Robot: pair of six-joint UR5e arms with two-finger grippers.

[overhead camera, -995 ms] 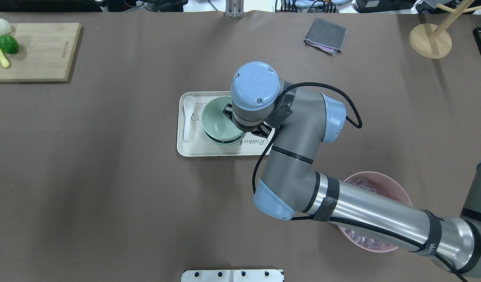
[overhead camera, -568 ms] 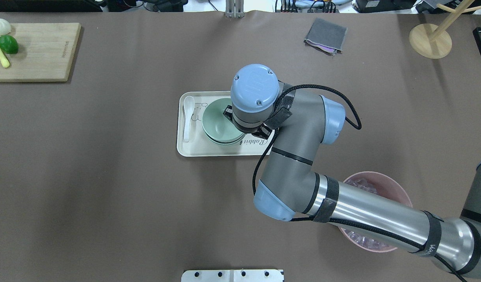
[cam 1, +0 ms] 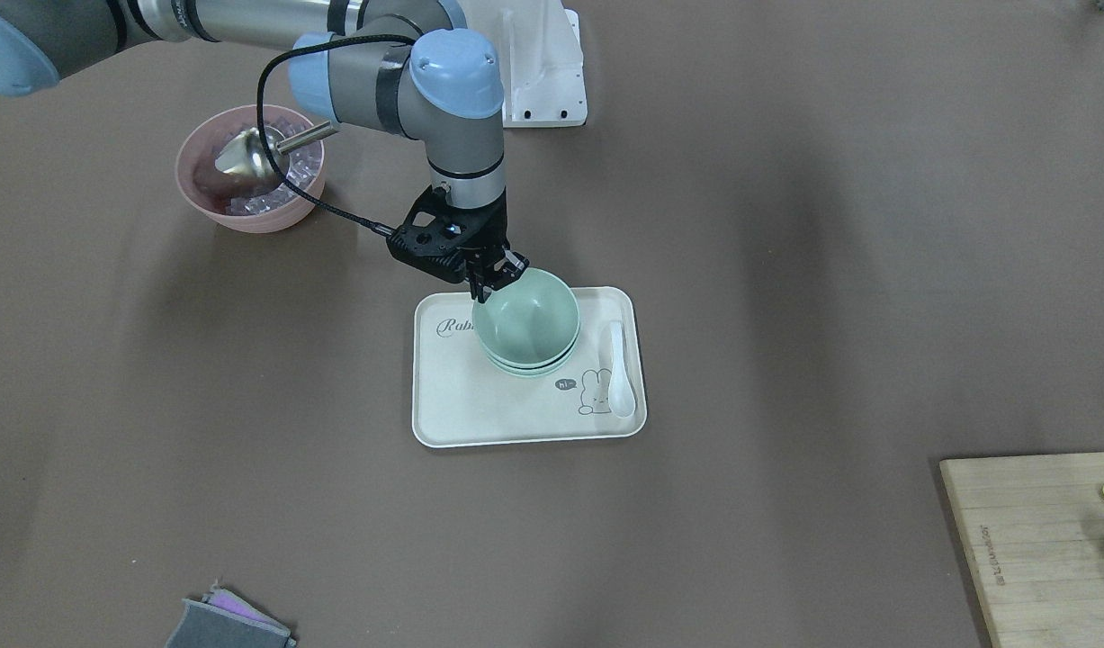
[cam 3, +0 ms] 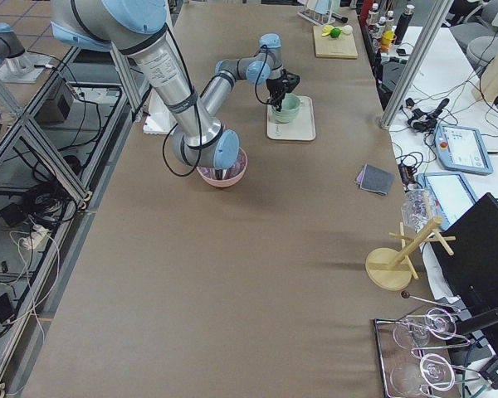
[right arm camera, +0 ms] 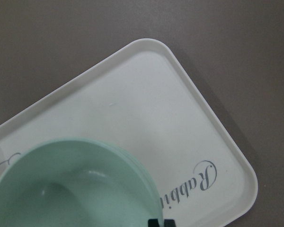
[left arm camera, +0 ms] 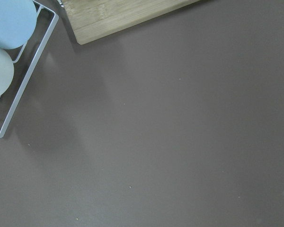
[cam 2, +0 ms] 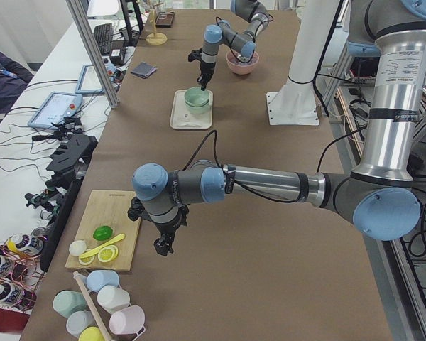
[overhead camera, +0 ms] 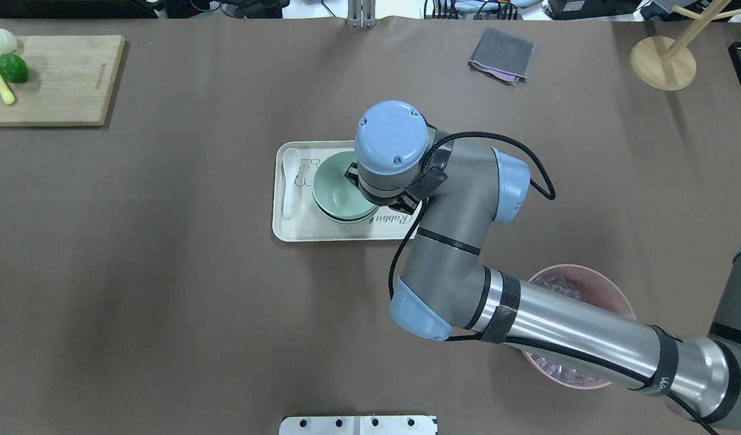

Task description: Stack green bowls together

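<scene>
The green bowls [cam 1: 526,317] sit nested in one stack on the cream tray [cam 1: 480,414]. The stack also shows in the overhead view [overhead camera: 337,187] and in the right wrist view [right arm camera: 71,189]. My right gripper [cam 1: 486,286] is shut on the near rim of the top green bowl, which rests in the bowls below it. In the overhead view the wrist hides most of this gripper [overhead camera: 352,175]. My left gripper [cam 2: 160,246] hangs over bare table beside the cutting board [cam 2: 103,227], far from the bowls. I cannot tell whether it is open or shut.
A white spoon [cam 1: 620,369] lies on the tray beside the stack. A pink bowl [cam 1: 246,216] with ice and a metal scoop [cam 1: 246,153] stands under my right arm. A grey cloth [overhead camera: 502,54] and a wooden stand [overhead camera: 663,60] are at the far right.
My right wrist has come down slightly with the top green bowl. The bowl now sits lower in the stack.
</scene>
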